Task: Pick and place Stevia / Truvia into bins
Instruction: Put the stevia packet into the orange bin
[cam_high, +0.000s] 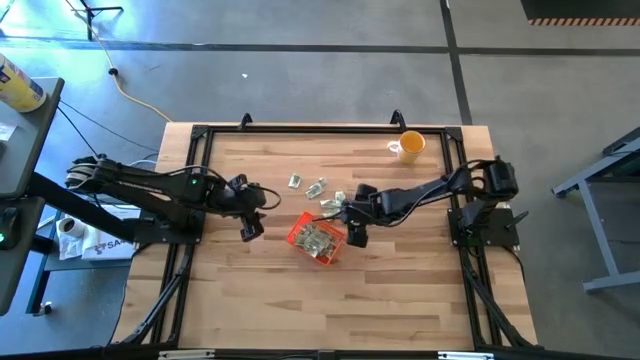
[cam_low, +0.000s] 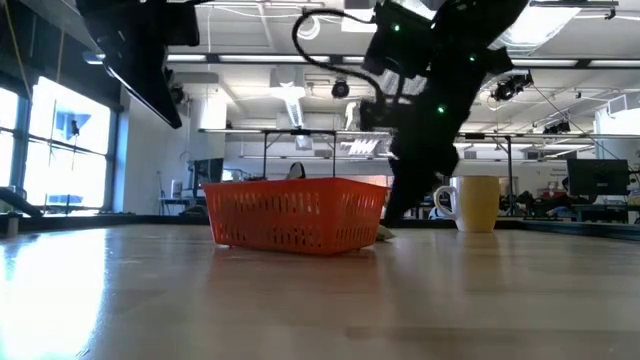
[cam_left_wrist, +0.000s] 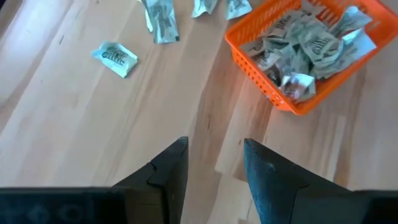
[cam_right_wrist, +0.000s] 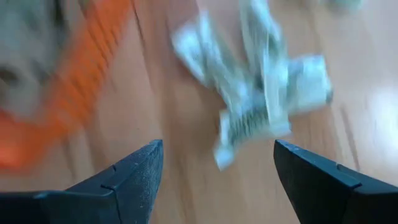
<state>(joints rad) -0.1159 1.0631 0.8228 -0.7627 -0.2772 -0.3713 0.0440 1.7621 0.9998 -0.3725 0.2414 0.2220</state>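
- One broad wooden table (cam_high: 250, 290) of pale planks carried everything.
- Two dark arms reached inward: the left gripper (cam_left_wrist: 214, 168) hung empty, fingers parted, beside the bin; the right gripper (cam_right_wrist: 217, 168) gaped wide over loose sachets, gripping nothing.
- One orange bin (cam_high: 303, 240), a shallow slotted plastic rectangle, held a heap of crumpled sachets.
- One round yellow cup (cam_high: 411, 146) stood near the far edge.
- Several flat paper sachets (cam_high: 318, 187), pale green and white, lay just beyond the bin.
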